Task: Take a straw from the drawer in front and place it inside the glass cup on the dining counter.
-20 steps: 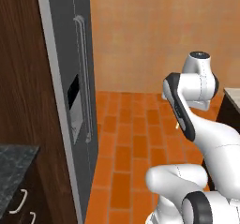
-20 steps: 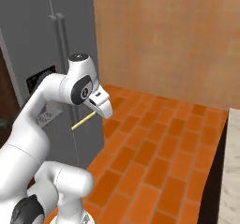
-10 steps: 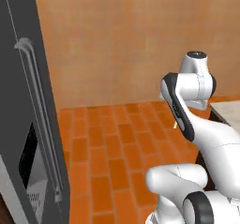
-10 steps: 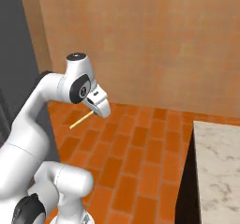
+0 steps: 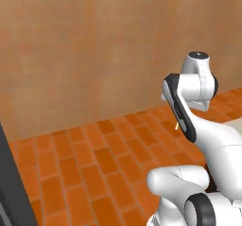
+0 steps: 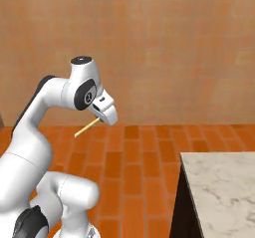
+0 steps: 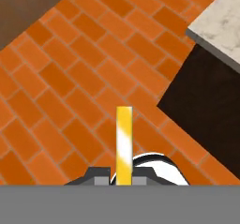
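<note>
Gripper [image 6: 103,113] clenched on the straw [image 6: 86,128], pinched near one end so most of it pokes out free, slanting down over the brick floor [image 6: 144,162]. Arm raised mid-air, nothing under the straw. Corner of the dining counter [image 6: 224,192] sits low right, well apart; glass cup not spotted yet. Risks: thin straw pivoting or slipping in the narrow pinch, dropping to the floor; long free end clipping the counter edge on approach.

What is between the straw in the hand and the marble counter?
Only bare brick floor separates the straw from the counter, seen from the right base view.
</note>
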